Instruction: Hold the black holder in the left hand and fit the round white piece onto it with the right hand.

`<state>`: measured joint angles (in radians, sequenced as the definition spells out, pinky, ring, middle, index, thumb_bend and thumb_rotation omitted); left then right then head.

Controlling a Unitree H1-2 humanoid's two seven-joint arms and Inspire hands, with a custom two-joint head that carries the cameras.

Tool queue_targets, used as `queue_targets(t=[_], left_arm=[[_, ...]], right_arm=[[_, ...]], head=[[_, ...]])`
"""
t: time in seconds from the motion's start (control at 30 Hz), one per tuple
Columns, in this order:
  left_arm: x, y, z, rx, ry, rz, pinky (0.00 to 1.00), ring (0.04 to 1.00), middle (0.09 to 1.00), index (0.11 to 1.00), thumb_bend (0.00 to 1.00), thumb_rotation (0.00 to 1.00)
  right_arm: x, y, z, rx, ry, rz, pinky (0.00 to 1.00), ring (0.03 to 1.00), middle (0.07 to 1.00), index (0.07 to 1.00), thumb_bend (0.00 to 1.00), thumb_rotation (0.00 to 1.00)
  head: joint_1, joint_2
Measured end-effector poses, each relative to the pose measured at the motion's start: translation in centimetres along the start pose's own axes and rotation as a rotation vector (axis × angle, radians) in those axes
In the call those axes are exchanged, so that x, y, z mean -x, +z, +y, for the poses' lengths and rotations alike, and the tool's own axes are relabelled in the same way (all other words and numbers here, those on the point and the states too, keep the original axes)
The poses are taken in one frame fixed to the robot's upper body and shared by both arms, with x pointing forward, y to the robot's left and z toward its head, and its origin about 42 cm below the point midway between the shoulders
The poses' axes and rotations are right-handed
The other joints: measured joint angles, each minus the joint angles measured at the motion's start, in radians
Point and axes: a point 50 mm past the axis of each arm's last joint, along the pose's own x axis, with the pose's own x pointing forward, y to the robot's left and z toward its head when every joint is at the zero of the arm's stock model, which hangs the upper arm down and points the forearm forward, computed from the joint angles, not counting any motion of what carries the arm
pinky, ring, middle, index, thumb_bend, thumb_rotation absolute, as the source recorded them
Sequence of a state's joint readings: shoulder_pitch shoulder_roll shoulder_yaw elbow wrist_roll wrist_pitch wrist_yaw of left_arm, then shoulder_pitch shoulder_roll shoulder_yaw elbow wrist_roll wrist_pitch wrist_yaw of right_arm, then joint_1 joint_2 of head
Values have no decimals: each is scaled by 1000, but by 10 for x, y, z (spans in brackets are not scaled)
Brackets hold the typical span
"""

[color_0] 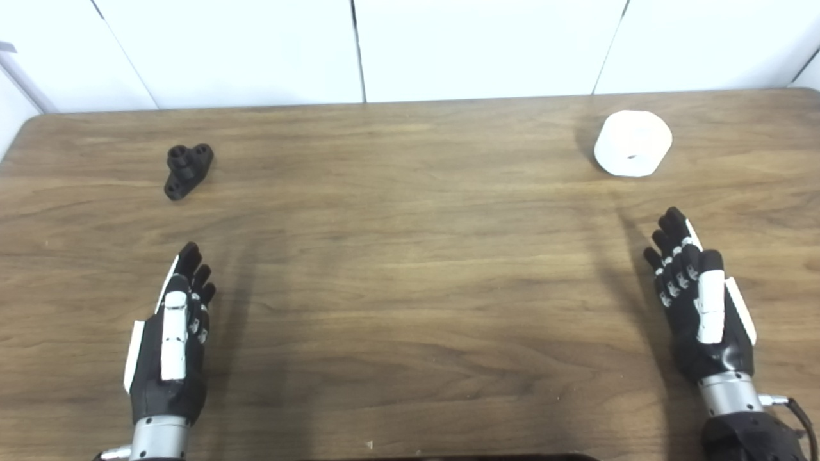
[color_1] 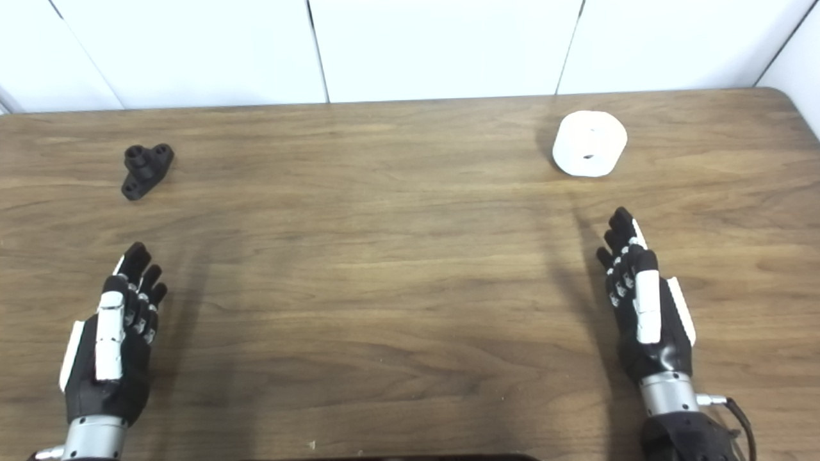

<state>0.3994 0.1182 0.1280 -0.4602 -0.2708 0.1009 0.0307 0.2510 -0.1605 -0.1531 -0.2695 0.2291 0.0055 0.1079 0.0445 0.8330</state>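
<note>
Nearest the viewer, both arms enter from the bottom edge over the brown wood-grain table (color_0: pixel 410 269). The left black-and-white robot hand (color_0: pixel 172 346) sits at the near left, edge-on with the palm turned inward, its fingers (color_0: pixel 189 262) stretched forward and lying close side by side, thumb along the top. It holds nothing and touches no object. The right black-and-white robot hand (color_0: pixel 701 307) mirrors it at the near right, palm inward, fingers extended and pointing up and slightly left, likewise empty. Its metal wrist cuff and a dark cable show at the bottom right corner. Whether either hand rests on the tabletop or is poised just above it cannot be told.

The two views differ little. The left eye view shows a grey strip at the far upper left against the wall, which the right eye view barely catches. The right eye view shows the table's rounded far right corner (color_1: pixel 785 96) and the wall beyond it, cut off in the other.

Farther out on the left, the small black plastic holder (color_0: pixel 188 169) lies on the table, well ahead of the left hand and apart from it. It has round sockets visible on its upper side.

Farther out on the right, the round white piece (color_0: pixel 633 152) stands on the table near the back edge, ahead of the right hand and clear of it. A small hole marks the centre of its face.

Behind the table stand white wall panels (color_0: pixel 487 45) with dark seams.
</note>
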Motion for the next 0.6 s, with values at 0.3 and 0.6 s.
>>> queue_targets(t=[0.3, 0.6], left_arm=[[0, 0, 0, 1, 1, 0, 1000, 999, 998, 962, 501, 871], [0, 0, -1, 1, -3, 1, 1000, 1000, 997, 961, 491, 878]], right_arm=[[0, 0, 0, 2, 0, -1, 1000, 1000, 993, 980, 560, 1000], [0, 0, 0, 1, 1, -1, 1000, 1000, 997, 986, 567, 1000]], head=[[-2, 0], [12, -2]])
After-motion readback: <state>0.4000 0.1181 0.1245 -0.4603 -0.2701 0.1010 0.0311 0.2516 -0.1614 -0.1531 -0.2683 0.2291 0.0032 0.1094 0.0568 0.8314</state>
